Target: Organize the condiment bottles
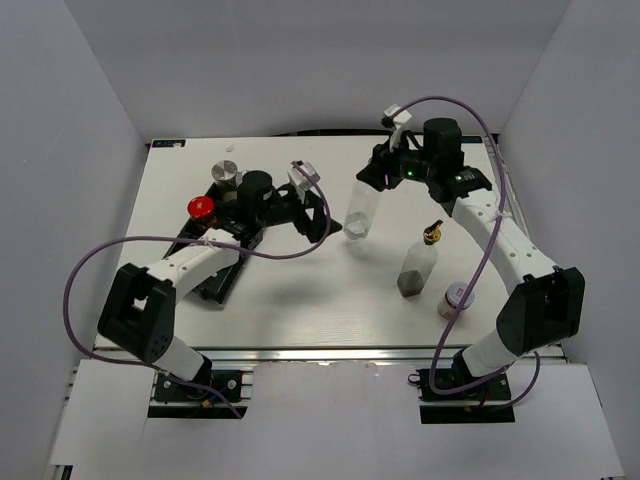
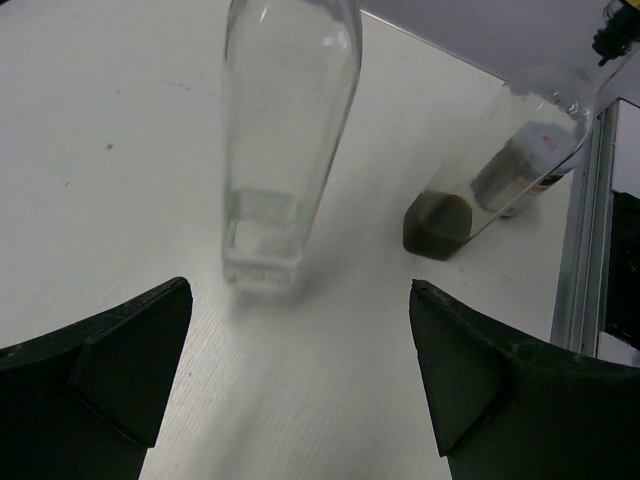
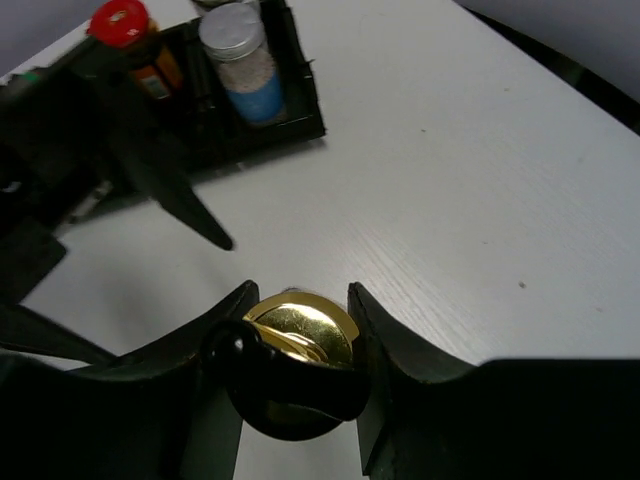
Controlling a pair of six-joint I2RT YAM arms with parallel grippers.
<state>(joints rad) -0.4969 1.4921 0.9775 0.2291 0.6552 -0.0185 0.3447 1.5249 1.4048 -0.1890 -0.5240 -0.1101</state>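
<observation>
Your right tool (image 3: 302, 300) pinches the gold-spouted bottle (image 3: 300, 328) by its cap, open table (image 3: 480, 200) around it — your left tool (image 2: 300, 300) gapes wide, empty, facing it.

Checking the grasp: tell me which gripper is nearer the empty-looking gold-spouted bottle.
Right. The right gripper is shut on the top of the empty-looking gold-spouted bottle; the left gripper is open, facing its base from beside it, not touching.

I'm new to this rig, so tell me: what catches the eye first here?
The right gripper clamps its fingers on the top of a gold-spouted clear bottle mid-table. The left gripper hangs open facing it, beside the black tray that holds a red-lidded jar and a silver-lidded jar.
</observation>
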